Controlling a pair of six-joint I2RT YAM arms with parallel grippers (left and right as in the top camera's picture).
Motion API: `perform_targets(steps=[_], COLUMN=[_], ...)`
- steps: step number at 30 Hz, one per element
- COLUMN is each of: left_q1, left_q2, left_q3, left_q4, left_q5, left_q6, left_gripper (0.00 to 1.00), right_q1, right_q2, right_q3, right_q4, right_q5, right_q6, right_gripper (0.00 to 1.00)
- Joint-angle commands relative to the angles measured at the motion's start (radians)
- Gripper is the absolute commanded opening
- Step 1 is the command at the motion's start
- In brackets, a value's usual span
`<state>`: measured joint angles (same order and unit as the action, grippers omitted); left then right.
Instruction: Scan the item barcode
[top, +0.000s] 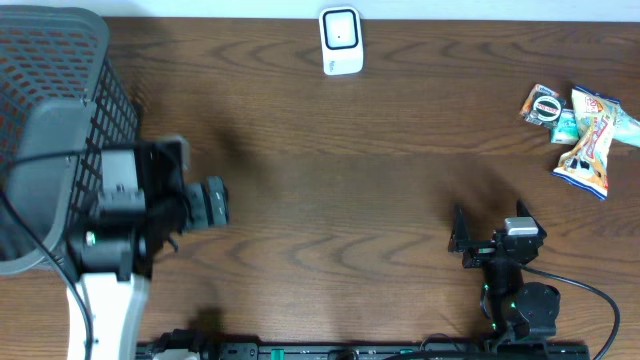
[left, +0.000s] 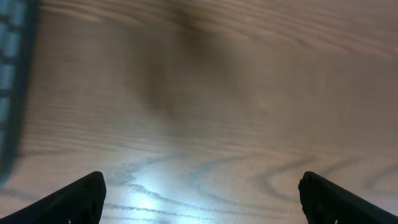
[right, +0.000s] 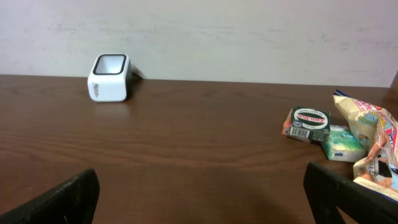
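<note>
Right wrist view alone shows the barcode on the dark packet (right: 309, 122), its long axis lying left-right; overhead blurs it. The left pincer (left: 200, 186) and right pincer (right: 200, 180) stand spread, empty.

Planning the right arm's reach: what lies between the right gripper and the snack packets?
Nothing: in the overhead view only bare table separates the open right gripper from the snack packets.

White scanner (right: 110, 77) stands at back centre; snack packets (right: 342, 146) lie clustered at right; both fingers (right: 68, 199) spread wide.
</note>
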<state>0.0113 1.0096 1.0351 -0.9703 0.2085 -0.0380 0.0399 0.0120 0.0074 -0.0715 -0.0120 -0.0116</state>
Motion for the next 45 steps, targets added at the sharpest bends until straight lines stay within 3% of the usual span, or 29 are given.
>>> perform_targets(steps=[1, 14, 22, 31, 45], left_q1=[-0.003, -0.003, -0.002, -0.002, -0.002], left_q2=[-0.146, -0.669, -0.802, -0.906, -0.988], left_q3=[-0.129, -0.33, -0.444, -0.623, -0.838], left_q4=[0.011, 0.007, 0.034, 0.293, 0.779], left_q5=[0.091, 0.069, 0.098, 0.098, 0.097], left_q6=[0.123, 0.124, 0.103, 0.036, 0.032], left_gripper=[0.98, 0.98, 0.98, 0.97, 0.98], right_q1=[0.006, 0.006, 0.006, 0.006, 0.006], right_q2=[-0.006, -0.006, -0.006, -0.006, -0.006], right_q3=[-0.002, -0.002, -0.002, -0.002, -0.002], right_q4=[-0.004, -0.004, -0.004, -0.004, -0.004], right_q5=[0.006, 0.006, 0.006, 0.006, 0.006], right_q6=[0.007, 0.007, 0.007, 0.007, 0.007], right_gripper=[0.99, 0.99, 0.99, 0.99, 0.99])
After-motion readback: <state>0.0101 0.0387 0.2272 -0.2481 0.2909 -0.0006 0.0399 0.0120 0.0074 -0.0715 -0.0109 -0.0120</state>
